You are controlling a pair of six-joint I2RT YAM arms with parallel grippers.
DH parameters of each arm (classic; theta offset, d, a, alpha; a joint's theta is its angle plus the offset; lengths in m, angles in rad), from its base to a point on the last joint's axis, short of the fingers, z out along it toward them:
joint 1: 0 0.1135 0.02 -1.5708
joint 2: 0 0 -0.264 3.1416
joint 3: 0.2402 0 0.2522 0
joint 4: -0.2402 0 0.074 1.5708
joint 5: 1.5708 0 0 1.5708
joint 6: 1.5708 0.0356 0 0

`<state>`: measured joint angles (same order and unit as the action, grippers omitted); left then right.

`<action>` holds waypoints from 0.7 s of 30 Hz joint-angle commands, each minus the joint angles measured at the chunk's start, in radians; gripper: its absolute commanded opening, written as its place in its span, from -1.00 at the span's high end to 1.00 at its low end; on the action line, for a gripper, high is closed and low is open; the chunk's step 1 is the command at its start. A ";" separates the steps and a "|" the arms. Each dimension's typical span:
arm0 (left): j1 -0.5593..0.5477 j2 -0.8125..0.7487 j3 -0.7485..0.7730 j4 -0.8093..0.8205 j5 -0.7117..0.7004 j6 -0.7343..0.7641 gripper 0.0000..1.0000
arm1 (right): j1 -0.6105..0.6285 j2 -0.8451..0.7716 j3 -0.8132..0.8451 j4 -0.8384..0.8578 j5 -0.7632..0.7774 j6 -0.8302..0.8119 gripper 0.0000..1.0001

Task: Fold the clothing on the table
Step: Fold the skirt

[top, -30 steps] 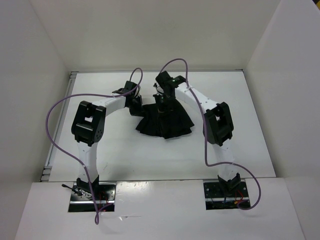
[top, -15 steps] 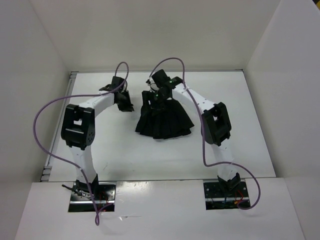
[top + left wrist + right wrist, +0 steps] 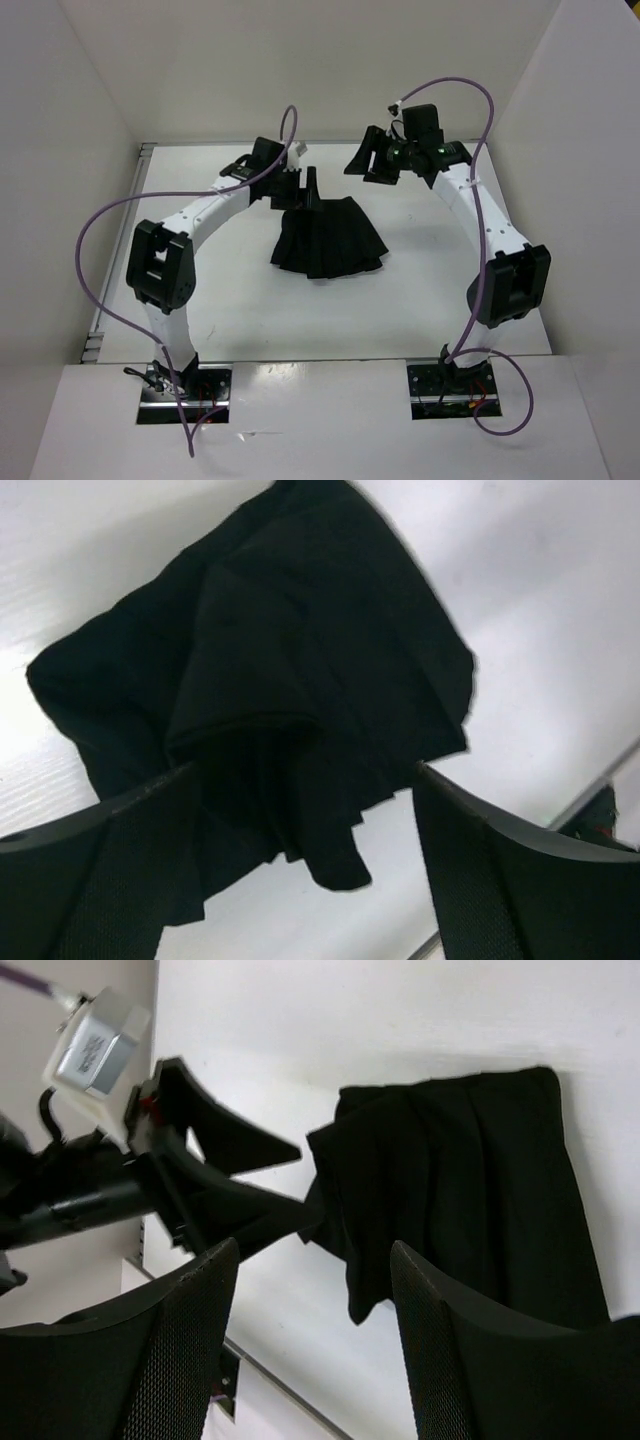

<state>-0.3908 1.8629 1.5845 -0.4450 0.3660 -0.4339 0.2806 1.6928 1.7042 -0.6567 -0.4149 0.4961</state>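
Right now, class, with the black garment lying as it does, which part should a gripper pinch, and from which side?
Probably the narrow far end of the clothing, at its left corner. The fabric fans out low on the table, so an edge is the only thin part to pinch. Come down from the far left, where the open left gripper hovers.

Right end effector [image 3: 362, 170] now apparently off clothing [image 3: 330, 238]

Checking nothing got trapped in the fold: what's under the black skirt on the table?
Only the white table shows around the clothing, which rests on it. Anything beneath the fabric or inside its folded layers is covered.
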 commanded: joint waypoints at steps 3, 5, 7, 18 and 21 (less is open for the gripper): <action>-0.020 0.076 0.029 0.015 -0.195 0.017 -0.88 | 0.017 -0.030 -0.074 0.011 0.001 0.009 -0.38; -0.065 0.067 0.005 0.038 -0.263 0.038 -0.91 | 0.008 -0.030 -0.097 0.000 0.001 -0.001 -0.38; -0.114 0.067 -0.004 0.048 -0.331 0.060 -0.94 | 0.008 -0.039 -0.107 0.000 0.001 -0.001 -0.38; -0.215 0.030 -0.083 0.118 -0.529 0.089 -0.25 | -0.003 -0.048 -0.149 -0.009 -0.044 -0.030 -0.38; -0.215 0.030 -0.093 0.118 -0.567 0.101 0.47 | -0.003 -0.068 -0.169 -0.009 -0.044 -0.030 -0.38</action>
<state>-0.6178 1.9423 1.5009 -0.3687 -0.1211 -0.3634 0.2825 1.6798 1.5585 -0.6731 -0.4393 0.4858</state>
